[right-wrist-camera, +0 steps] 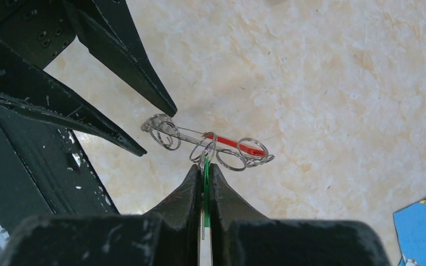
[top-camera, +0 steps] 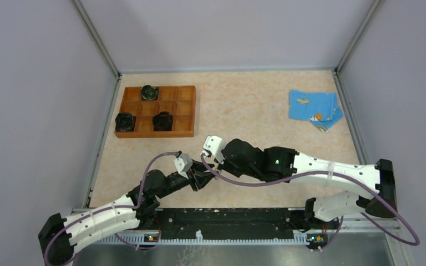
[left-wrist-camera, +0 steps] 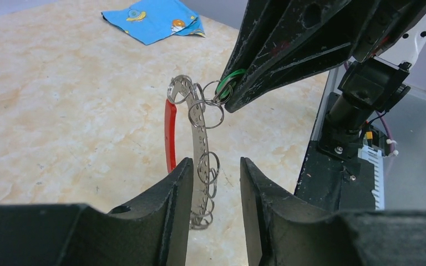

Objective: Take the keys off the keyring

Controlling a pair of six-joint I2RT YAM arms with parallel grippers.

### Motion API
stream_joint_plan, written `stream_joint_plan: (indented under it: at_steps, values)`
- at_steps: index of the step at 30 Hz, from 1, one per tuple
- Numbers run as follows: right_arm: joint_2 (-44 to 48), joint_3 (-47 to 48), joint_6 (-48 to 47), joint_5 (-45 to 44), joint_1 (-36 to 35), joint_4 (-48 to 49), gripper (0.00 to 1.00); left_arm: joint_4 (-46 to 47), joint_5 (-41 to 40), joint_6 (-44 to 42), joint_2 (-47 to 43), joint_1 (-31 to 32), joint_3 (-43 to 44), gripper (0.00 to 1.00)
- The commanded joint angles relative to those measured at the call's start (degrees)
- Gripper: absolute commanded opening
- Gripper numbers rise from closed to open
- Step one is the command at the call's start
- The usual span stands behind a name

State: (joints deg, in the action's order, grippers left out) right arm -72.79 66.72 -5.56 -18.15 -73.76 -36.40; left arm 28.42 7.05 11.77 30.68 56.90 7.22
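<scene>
R gripper (right-wrist-camera: 204, 168) pinches the green key (right-wrist-camera: 206, 185) tight, propping the keyring (left-wrist-camera: 201, 130) upright at near centre, prob. so L gripper (left-wrist-camera: 214, 166), jaws spread either side w/o touching, can clamp it.

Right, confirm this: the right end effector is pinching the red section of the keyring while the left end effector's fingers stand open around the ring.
Not quite. The right end effector is shut on the green key, not on the red section, which nothing grips. The right wrist view shows it. The rest holds: the left end effector stands open with the keyring between its fingers.
</scene>
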Motion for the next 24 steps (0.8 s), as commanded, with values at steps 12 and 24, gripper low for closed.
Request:
stream_joint_plan:
  at_steps: [12, 24]
  values:
    - [-3.91, 11.32, 7.36, 6.95, 2.03, -5.22, 0.0, 9.74, 4.77, -11.16, -0.06, 0.94, -0.07, 0.44]
    - [-5.44, 18.29, 12.67, 10.17, 2.74, -9.51, 0.0, 12.86, 4.26, -16.08, -3.22, 1.78, -1.9, 0.43]
